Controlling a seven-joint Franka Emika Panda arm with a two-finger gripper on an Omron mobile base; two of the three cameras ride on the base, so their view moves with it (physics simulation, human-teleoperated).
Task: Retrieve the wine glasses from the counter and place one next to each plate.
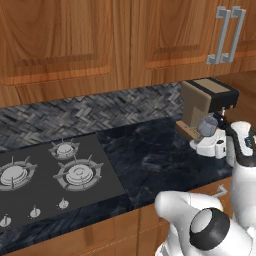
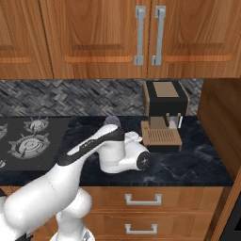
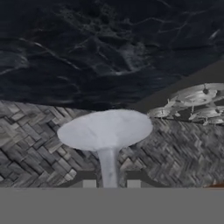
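One small clear grey-tinted stemmed wine glass (image 3: 106, 131) sits in the gripper (image 3: 111, 183): in the hand view the two pale grey fingertips (image 3: 89, 183) stand close on either side of its thin stem, so the gripper is closed on the stem, with the rounded bowl beyond the tips. In the left base view the same glass (image 1: 207, 126) shows just in front of the brown and black coffee machine (image 1: 206, 102), at the end of the white arm and seemingly above the glossy black marble-look surface (image 1: 155, 160), though whether its foot is clear of the surface cannot be told. Left of the coffee machine, well apart, lies the dark gas hob (image 1: 47, 175). So the pick of the first glass looks made. Still to do, by my reckoning, is nearly everything else: carrying this glass to a plate, setting it down beside it, then fetching the second glass for the other plate.
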